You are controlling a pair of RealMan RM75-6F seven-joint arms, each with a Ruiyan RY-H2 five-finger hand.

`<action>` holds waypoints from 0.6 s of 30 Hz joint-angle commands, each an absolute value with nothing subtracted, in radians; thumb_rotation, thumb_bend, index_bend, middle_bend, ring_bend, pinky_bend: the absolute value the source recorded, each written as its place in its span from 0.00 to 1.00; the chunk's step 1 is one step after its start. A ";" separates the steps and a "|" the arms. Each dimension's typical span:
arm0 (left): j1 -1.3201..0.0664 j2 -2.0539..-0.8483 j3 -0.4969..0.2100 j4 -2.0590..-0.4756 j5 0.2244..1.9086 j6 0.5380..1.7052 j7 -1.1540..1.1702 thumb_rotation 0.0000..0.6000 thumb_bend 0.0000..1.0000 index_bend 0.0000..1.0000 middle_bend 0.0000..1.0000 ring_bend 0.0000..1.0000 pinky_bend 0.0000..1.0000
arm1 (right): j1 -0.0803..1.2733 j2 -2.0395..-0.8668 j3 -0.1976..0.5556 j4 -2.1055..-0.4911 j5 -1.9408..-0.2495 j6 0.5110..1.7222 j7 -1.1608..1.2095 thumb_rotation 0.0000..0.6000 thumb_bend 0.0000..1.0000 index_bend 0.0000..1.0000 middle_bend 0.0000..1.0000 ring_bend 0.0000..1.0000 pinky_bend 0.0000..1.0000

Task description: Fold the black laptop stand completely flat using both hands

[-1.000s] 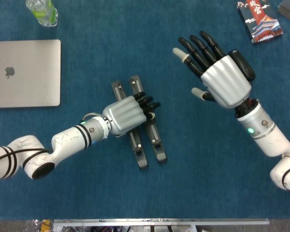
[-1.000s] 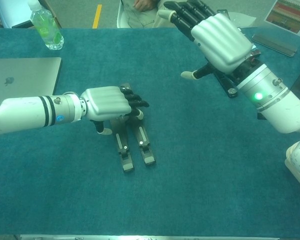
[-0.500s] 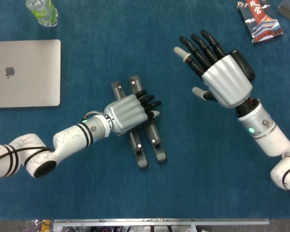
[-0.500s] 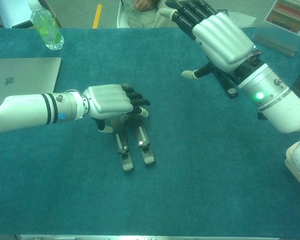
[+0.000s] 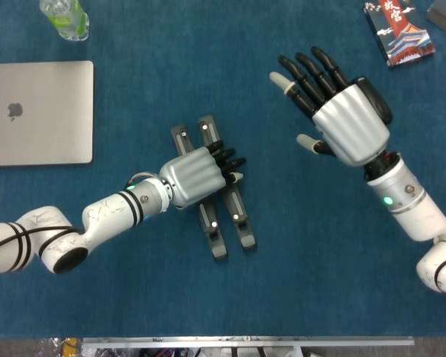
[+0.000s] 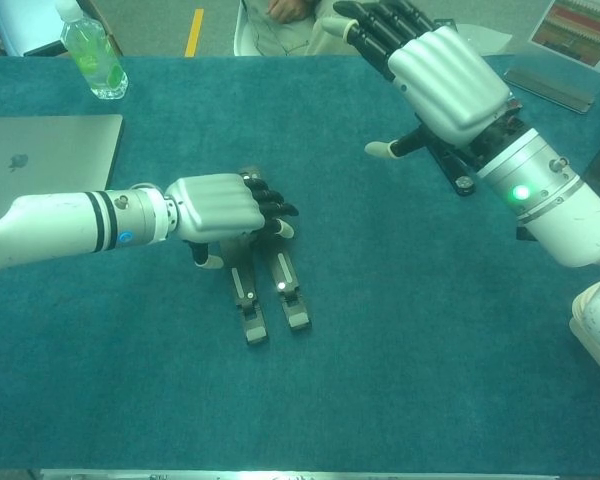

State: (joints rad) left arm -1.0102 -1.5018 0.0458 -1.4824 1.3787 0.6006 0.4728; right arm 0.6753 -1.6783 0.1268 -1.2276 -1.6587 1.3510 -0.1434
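Stand (image 5: pixel 223 201) lies mid-surface, two black bars side by side, looks nearly flat already. Left robot hand (image 5: pixel 197 175) rests on its middle, fingers curled over the bars; can't tell if it truly grips or just presses. Right robot hand (image 5: pixel 334 104) hovers well apart to the right, fingers spread, holding nothing. To do this well: keep left pressing steady, bring right down on the near ends w/ even push so bars seat w/o sliding.

Left silver-backed, black-fingered robot hand (image 5: pixel 197 172) low, knuckles up, fingers curled under. Right silver-backed robot hand (image 5: pixel 334 108) raised well apart, fingers spread, holding nothing, white forearm angled inward.
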 commanded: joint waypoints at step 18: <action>-1.011 -1.503 0.053 -1.484 1.370 0.601 0.459 1.00 0.27 0.27 0.00 0.00 0.08 | 0.676 -1.688 0.128 -1.217 -1.656 1.345 -0.131 1.00 0.00 0.00 0.00 0.00 0.03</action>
State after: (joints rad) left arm -1.0110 -1.5037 0.0529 -1.4837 1.3695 0.6012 0.4597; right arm 0.6759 -1.6878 0.1282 -1.2171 -1.6557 1.3456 -0.1315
